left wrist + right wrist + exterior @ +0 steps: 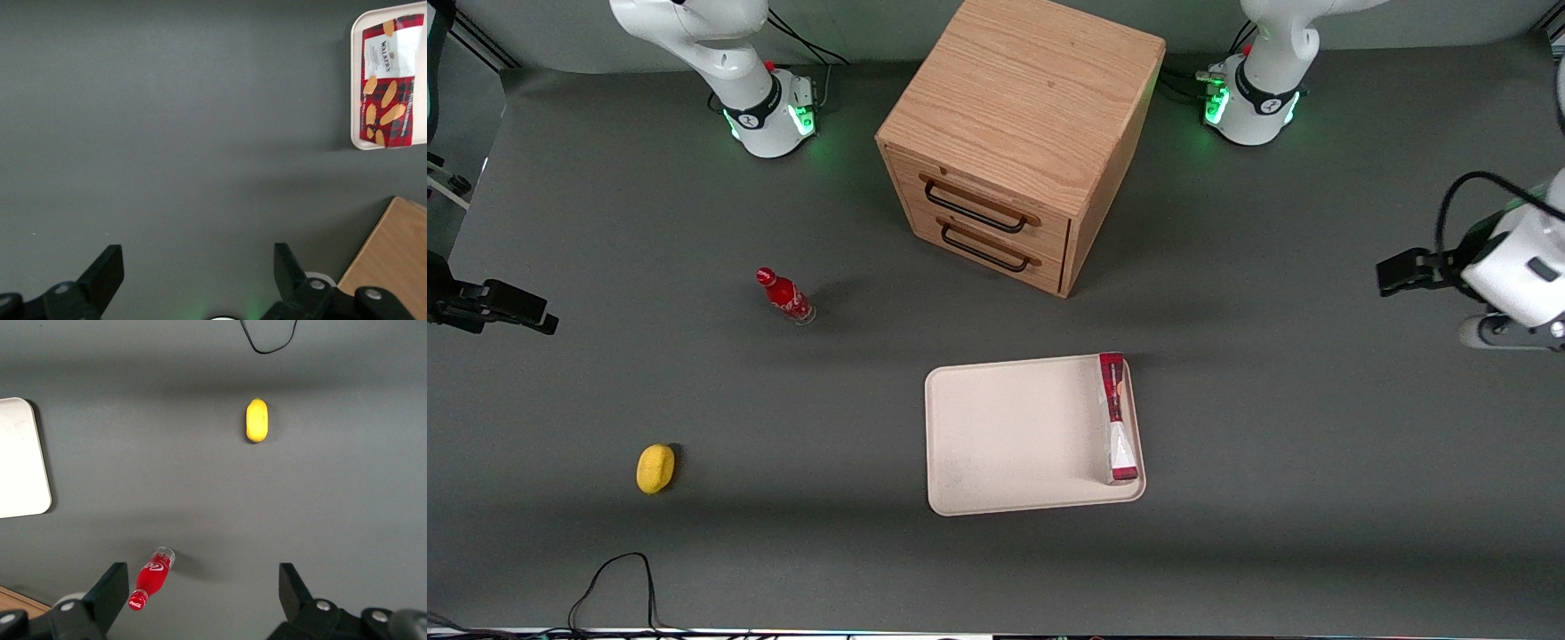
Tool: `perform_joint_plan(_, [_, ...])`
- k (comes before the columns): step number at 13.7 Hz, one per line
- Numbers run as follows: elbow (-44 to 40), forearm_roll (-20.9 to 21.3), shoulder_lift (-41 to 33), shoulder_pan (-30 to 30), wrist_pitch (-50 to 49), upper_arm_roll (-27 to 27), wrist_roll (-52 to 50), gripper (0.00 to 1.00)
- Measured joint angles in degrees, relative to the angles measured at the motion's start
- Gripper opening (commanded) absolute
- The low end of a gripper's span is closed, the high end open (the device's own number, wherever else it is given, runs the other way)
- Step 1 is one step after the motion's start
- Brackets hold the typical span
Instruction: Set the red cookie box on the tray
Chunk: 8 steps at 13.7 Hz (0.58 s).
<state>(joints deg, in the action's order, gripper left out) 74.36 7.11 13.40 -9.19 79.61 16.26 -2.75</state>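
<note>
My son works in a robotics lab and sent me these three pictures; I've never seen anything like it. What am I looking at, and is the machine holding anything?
These are two robot arms bolted to a grey table, seen by three cameras at once. One camera looks down from the front; the other two ride on the arms' wrists, so the dark prongs there are gripper fingers. The working arm's gripper is open and empty, hanging over bare table toward its own end. The red cookie box stands on its long narrow edge on the cream tray, along one short rim. Also on the table: a wooden two-drawer cabinet, a small red bottle standing upright, and a yellow lemon-like object toward the parked arm's end.
</note>
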Motion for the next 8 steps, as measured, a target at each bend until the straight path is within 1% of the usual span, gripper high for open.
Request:
perform_joint_plan(3, [3.0,-0.8,-1.4,-3.4,0.6,0.0,2.7,1.0])
perform_joint_plan(8, [10.2,-4.0,-3.9,-6.1,10.4,0.0,3.1,1.0])
